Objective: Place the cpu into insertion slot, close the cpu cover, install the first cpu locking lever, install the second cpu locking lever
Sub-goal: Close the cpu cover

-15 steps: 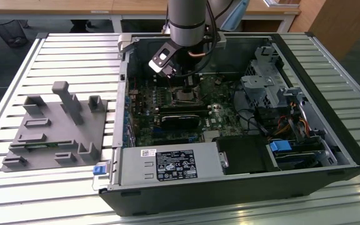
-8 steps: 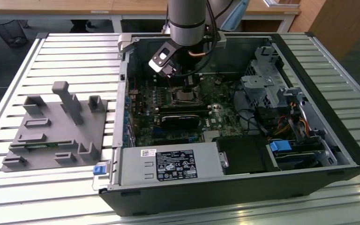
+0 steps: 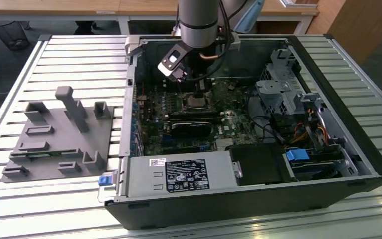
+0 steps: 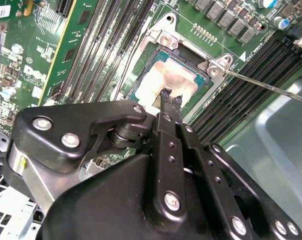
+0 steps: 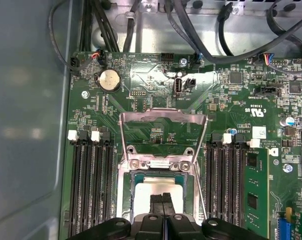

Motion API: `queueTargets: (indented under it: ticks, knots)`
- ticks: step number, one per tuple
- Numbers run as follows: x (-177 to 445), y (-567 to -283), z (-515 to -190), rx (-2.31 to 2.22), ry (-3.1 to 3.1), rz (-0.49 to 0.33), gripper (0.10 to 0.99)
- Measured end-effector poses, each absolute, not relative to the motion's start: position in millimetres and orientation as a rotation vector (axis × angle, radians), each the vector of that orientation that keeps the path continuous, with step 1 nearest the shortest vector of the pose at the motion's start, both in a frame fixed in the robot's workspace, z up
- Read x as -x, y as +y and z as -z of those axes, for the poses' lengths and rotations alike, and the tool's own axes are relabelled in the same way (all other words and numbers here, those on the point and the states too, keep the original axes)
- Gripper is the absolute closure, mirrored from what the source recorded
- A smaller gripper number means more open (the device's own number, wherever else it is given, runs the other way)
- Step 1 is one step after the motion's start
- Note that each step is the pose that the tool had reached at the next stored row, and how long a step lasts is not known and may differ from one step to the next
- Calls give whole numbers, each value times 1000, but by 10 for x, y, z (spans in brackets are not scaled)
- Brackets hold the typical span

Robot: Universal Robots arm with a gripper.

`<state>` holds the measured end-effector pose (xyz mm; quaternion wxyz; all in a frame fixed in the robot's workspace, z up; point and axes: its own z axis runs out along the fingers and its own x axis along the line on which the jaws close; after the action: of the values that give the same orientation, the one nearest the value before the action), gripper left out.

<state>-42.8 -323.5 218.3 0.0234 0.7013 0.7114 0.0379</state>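
Note:
In the exterior view my gripper (image 3: pixel 199 92) hangs inside the open computer case, right over the insertion slot (image 3: pixel 196 102). The cpu (image 4: pixel 166 80), a square chip with a pale smeared top, lies seated in the insertion slot (image 4: pixel 143 52). My gripper (image 4: pixel 170 98) is shut with nothing between its fingers, and its tip sits at the chip's top near one edge. In the first wrist view the cpu cover (image 5: pixel 140 116), a silvery frame with a square window, stands swung open past the cpu (image 5: pixel 158 181). A thin locking lever (image 4: pixel 266 86) juts out free beside the socket.
Black memory slots (image 5: pixel 90 185) flank the socket, with a green module (image 5: pixel 255 185) on one side. Black cables (image 5: pixel 201 30) run along the case wall. The silvery grey power supply box (image 3: pixel 177 174) fills the case's near edge. A grey fixture block (image 3: pixel 58 134) stands at the exterior view's left.

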Motion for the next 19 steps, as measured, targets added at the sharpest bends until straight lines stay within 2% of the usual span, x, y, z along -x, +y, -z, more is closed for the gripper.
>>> queueTargets:
  ticks: [19]
  knots:
    - [427,-3235,-2244,-2171,2202,-118,980]
